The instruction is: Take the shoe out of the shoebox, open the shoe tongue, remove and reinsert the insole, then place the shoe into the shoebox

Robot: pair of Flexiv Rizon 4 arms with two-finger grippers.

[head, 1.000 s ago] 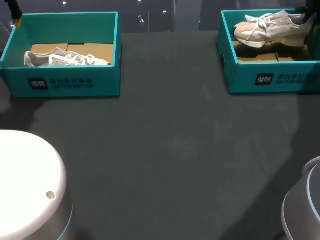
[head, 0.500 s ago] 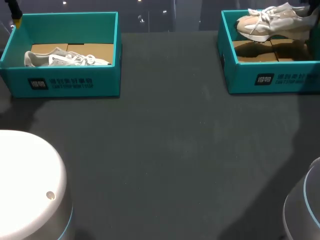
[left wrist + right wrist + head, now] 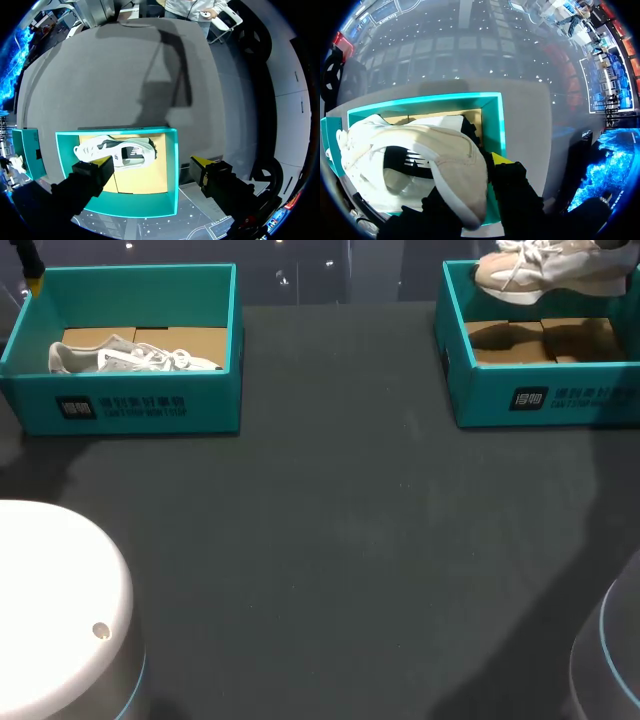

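While the right gripper (image 3: 470,192) is pinching the shoe (image 3: 545,265) by its heel, it is hanging above the one-o'clock shoebox (image 3: 540,395). Removal looks underway, and bare table (image 3: 330,540) is likely waiting next. The left gripper (image 3: 152,164) is hovering spread at eleven o'clock.

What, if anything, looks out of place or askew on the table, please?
Only the beige shoe stands out: it hangs in the air above the right box rather than lying in it. The white shoe lies on its side in the left box. Nothing looks spilled or damaged.
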